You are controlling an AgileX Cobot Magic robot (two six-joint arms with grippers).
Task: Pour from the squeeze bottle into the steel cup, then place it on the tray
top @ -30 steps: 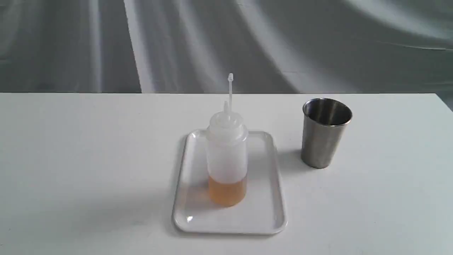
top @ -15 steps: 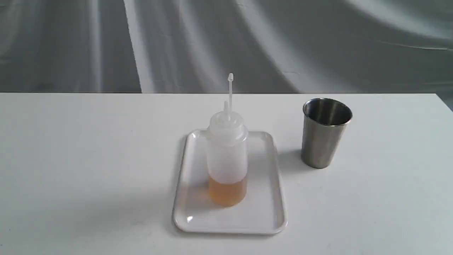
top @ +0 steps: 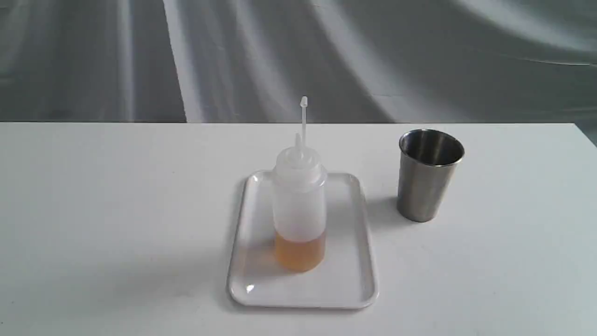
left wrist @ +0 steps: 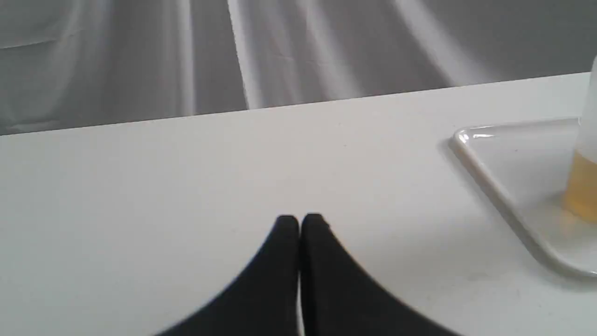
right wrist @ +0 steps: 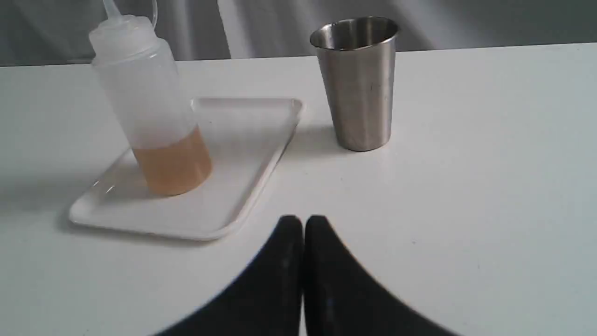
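The squeeze bottle [top: 299, 205] stands upright on the white tray [top: 347, 284] at the table's middle, amber liquid in its lower part and its thin nozzle pointing up. To its right the steel cup [top: 428, 175] stands upright on the table. Neither gripper shows in the exterior view. In the right wrist view my right gripper [right wrist: 303, 223] is shut and empty, high over the table, well short of the bottle [right wrist: 151, 107], tray [right wrist: 242, 182] and cup [right wrist: 358, 84]. My left gripper [left wrist: 300, 221] is shut and empty, with the tray's corner [left wrist: 485, 179] and the bottle's edge [left wrist: 583, 186] off to one side.
The white table's [top: 116, 210] far edge meets a grey draped backdrop [top: 233, 60]. The table's right corner [top: 580, 130] lies just beyond the cup. Nothing else stands on the table.
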